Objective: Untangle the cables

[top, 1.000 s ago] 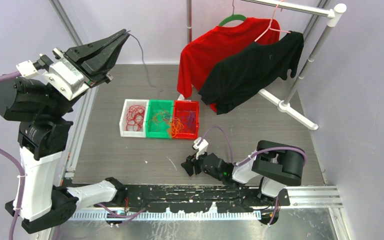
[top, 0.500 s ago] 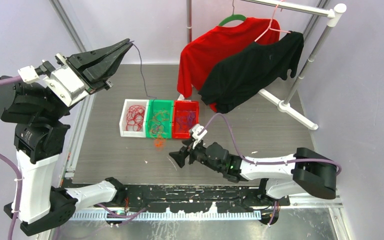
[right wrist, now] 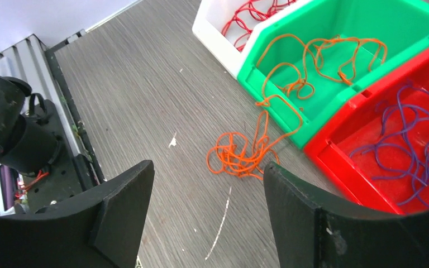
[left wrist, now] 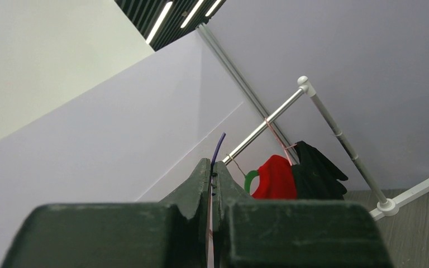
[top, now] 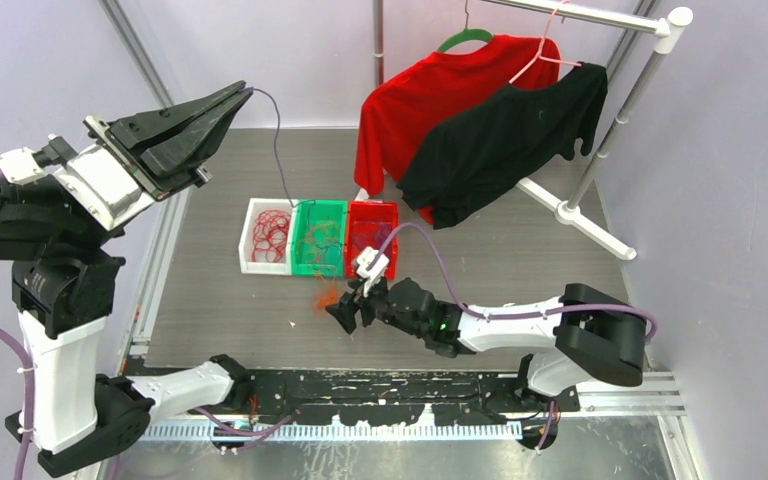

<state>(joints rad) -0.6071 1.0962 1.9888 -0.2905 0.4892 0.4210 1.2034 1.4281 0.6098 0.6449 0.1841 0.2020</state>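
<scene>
Up left, left end effector [top: 247,89] pinched shut on one purple cable [top: 278,150], strung down toward the bins. Could slip from the pinch, or drag tangled loops up, if raised further. Orange cables [right wrist: 240,156] spilled over the green bin [top: 320,203] front onto the bench [top: 520,260]; could snag the rim and shift it if tugged. More purple cables in the red bin [top: 372,204]. Right end effector [right wrist: 206,173] wide, empty, low beside the clump. Versus a second ago: clump off the rim, right arm stretched leftward, left arm barely moved
</scene>
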